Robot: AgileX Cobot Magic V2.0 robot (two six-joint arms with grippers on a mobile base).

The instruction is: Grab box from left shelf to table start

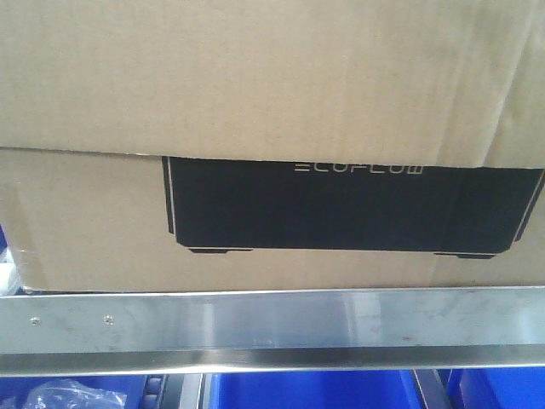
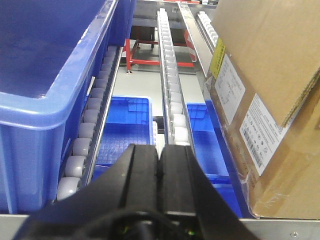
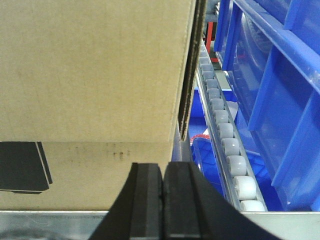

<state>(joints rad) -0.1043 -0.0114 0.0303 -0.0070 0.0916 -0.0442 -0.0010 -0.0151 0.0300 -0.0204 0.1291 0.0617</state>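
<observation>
Front view: the box (image 1: 85, 221) sits on the left shelf (image 1: 477, 324), right behind the brushed steel front rail (image 1: 255, 328). Its black panel (image 1: 341, 213) faces me. A paler cardboard face overlaps the panel's top edge and cuts across the white lettering. Blue bins (image 1: 298, 394) show below the rail.

Left wrist view: my left hand (image 2: 159, 150) has its fingers pressed together with nothing between them. It is at the shelf's front edge, in line with a white roller track (image 2: 170, 85). A large blue bin (image 2: 45, 75) lies to its left. The box's side, with white printed labels (image 2: 262, 132), is to its right.

Right wrist view: my right hand (image 3: 163, 170) is likewise closed flat and empty. It is level with the box's front right corner. A second roller track (image 3: 225, 140) and stacked blue bins (image 3: 280, 100) run along the right. I cannot tell whether either hand touches the cardboard.
</observation>
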